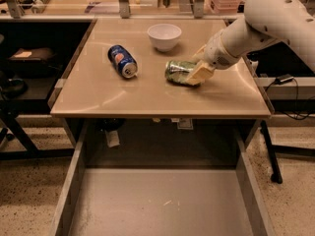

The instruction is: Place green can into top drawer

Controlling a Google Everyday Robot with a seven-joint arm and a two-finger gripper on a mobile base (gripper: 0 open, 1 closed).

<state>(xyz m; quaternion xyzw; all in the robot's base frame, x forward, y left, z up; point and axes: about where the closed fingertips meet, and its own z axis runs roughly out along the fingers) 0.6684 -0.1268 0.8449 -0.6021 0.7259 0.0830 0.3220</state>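
Note:
The green can (178, 71) lies on its side on the tan tabletop (147, 95), right of centre, its silver end facing left. My gripper (198, 64) reaches in from the right on the white arm (266, 21) and straddles the can's right end. The front cream finger (199, 73) presses on the can's near side and the other finger sits behind it. The can still rests on the table. The top drawer (162, 205) is pulled out below the table's front edge, grey and bare.
A blue can (122, 61) lies on its side left of centre. A white bowl (164, 36) stands at the back middle, just behind the green can. Dark shelving is at the left, and cables and a table leg at the right.

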